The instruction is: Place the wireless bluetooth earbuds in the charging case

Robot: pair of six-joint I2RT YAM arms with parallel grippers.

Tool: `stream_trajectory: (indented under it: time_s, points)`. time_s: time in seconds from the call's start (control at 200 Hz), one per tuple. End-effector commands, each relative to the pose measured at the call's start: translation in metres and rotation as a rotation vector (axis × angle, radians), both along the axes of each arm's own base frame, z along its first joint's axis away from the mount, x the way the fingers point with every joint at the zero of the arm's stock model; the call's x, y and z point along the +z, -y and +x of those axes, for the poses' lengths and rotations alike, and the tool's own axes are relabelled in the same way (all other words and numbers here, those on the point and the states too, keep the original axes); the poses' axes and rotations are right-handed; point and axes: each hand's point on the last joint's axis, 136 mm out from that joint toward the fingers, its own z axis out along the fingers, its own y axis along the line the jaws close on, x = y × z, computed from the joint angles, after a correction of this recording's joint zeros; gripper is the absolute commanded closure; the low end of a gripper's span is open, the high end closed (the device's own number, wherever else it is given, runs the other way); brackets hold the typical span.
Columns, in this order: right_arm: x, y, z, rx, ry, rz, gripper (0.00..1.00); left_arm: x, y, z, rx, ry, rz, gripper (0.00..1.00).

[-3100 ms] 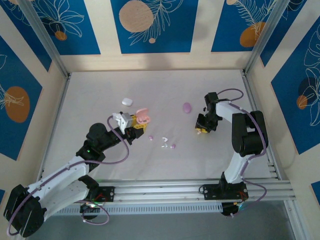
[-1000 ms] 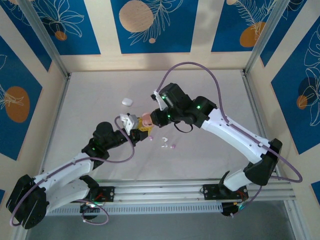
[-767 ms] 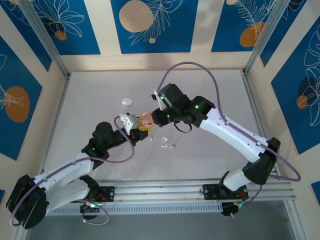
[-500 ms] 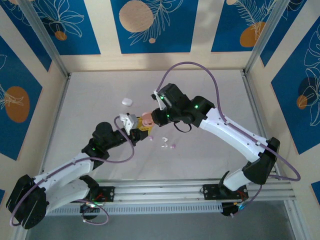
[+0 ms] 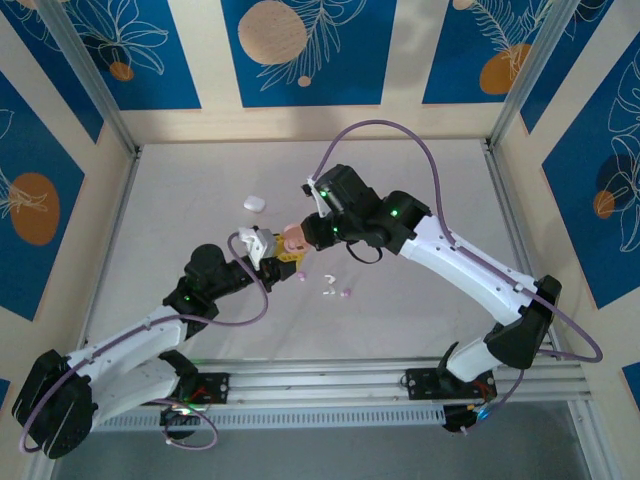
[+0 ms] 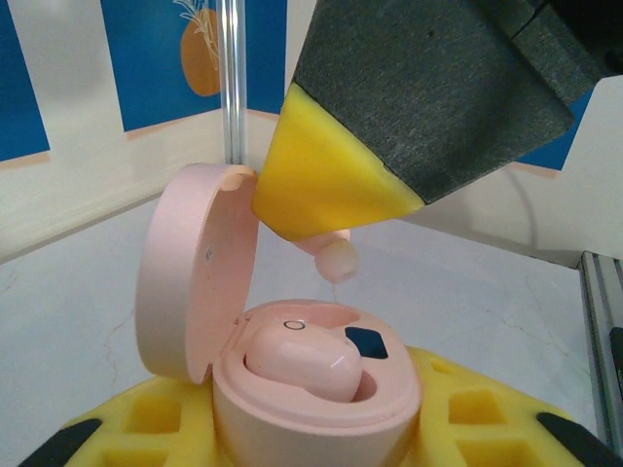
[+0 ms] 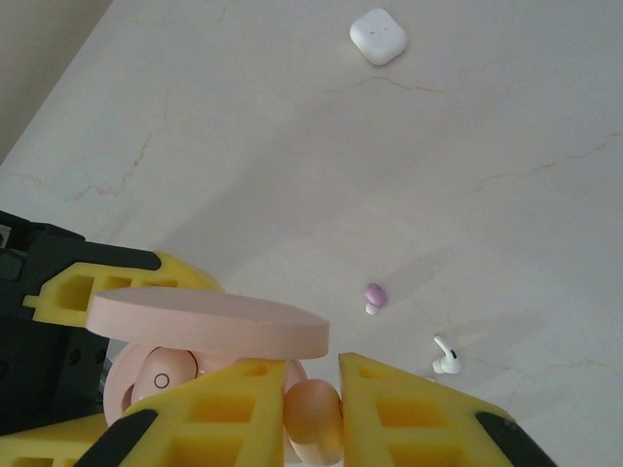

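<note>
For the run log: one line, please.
left claw: grips open pink case | right claw: pinches pink earbud above it | second earbud: seated

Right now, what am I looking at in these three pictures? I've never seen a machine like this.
These are two robot arms bolted to a table edge, each ending in two yellow-padded fingers. One picture looks down from above; the other two come from small cameras on each wrist. The left arm's fingers hold an open pink charging case, with one pink earbud already seated inside. The right arm's fingers pinch a second pink earbud just above the case. On the table lie a closed white case, a purple earbud and a white earbud.
</note>
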Motion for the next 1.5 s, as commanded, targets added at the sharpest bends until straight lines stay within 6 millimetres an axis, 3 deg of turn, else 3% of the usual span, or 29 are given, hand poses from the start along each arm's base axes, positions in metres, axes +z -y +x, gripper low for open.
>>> stream_trajectory:
  time_s: [0.0,0.235,0.775,1.256,1.491]
  points:
    - [0.008,-0.011,-0.003,0.017,-0.013,0.043,0.81,0.033,0.002,-0.005,-0.019,0.094,-0.058,0.69]
    - [-0.004,-0.014,-0.005,0.021,-0.038,0.021,0.81,0.035,0.001,-0.005,-0.012,0.098,-0.066,0.69]
    - [-0.009,-0.021,-0.014,0.044,-0.045,0.014,0.81,0.034,-0.002,0.000,0.020,0.089,-0.066,0.69]
    - [0.005,-0.020,-0.015,-0.002,0.022,0.089,0.81,0.033,-0.005,0.006,0.059,0.075,-0.068,0.69]
    - [0.000,-0.023,-0.018,-0.012,0.020,0.073,0.81,0.032,-0.006,0.009,0.075,0.070,-0.070,0.69]
